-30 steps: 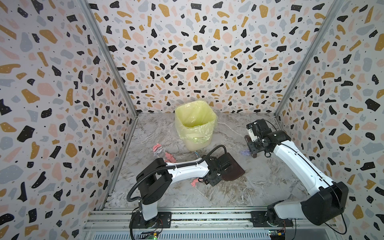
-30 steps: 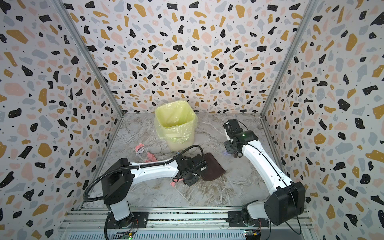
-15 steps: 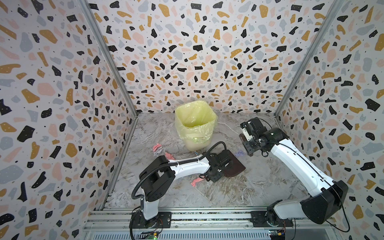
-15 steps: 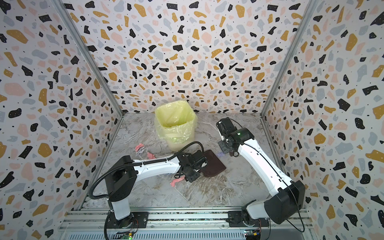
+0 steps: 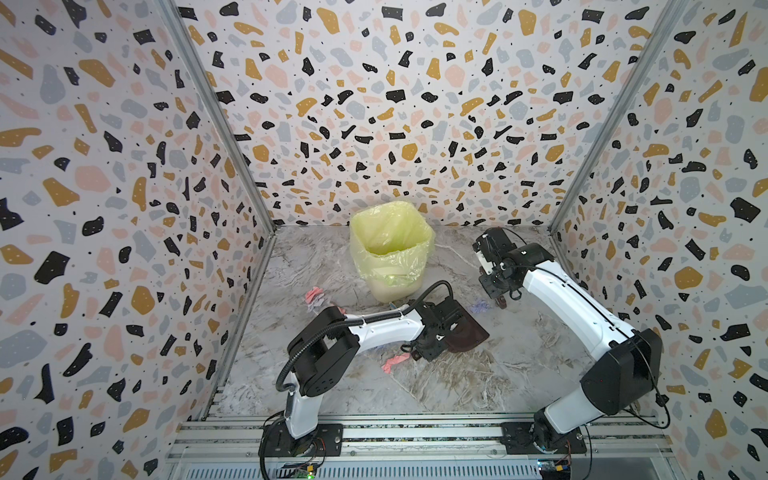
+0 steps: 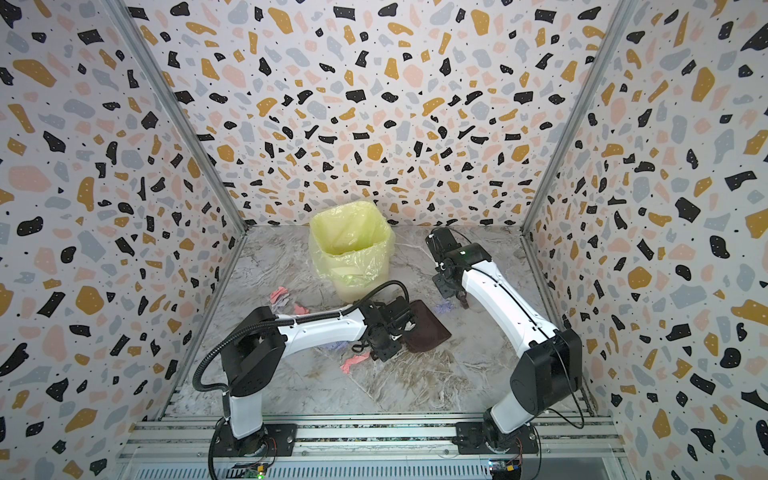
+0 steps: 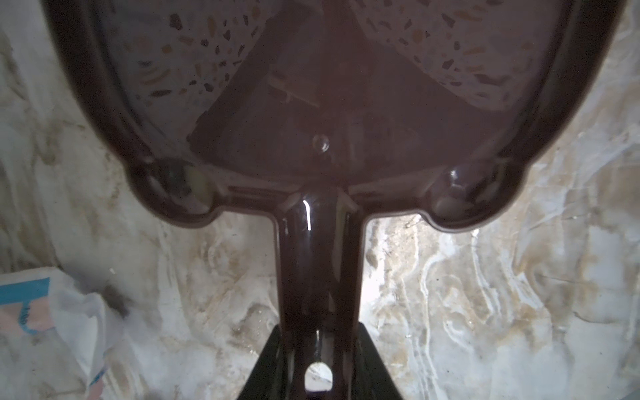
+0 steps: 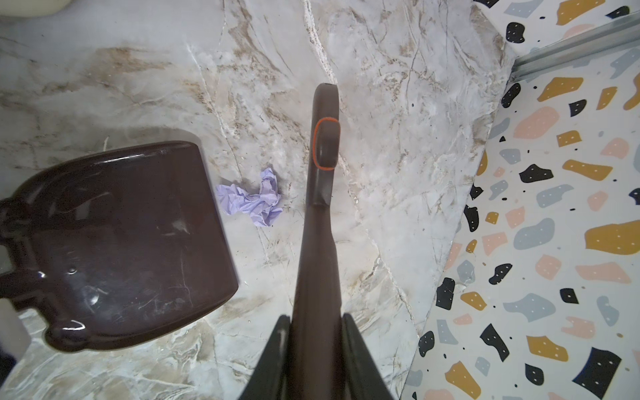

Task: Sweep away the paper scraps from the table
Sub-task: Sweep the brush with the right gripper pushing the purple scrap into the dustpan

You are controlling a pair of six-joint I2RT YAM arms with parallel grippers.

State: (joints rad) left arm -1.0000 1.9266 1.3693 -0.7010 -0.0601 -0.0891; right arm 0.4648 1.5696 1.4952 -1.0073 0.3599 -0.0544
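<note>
Both top views show my left gripper (image 5: 436, 336) (image 6: 392, 328) shut on the handle of a dark brown dustpan (image 5: 467, 332) (image 6: 428, 332) that lies flat on the marble table (image 5: 478, 382). In the left wrist view, the fingers (image 7: 266, 367) clamp the handle. My right gripper (image 5: 496, 286) (image 8: 315, 322) is shut on a brown brush handle (image 8: 320, 207) with an orange ring; no bristles show. A lilac paper scrap (image 8: 251, 199) (image 5: 478, 307) lies between the pan's front edge and the brush. Pink scraps (image 5: 313, 295) (image 5: 395, 363) lie left of the pan.
A bin with a yellow liner (image 5: 390, 270) (image 6: 351, 266) stands at the back, just behind the dustpan. Speckled walls close in three sides; the right wall (image 8: 554, 242) is near the brush. A white, blue and pink paper bit (image 7: 52, 311) lies beside the pan handle.
My right gripper has carried the brush leftward and a little toward the back wall. My left arm's elbow has shifted; the dustpan stays about where it was.
</note>
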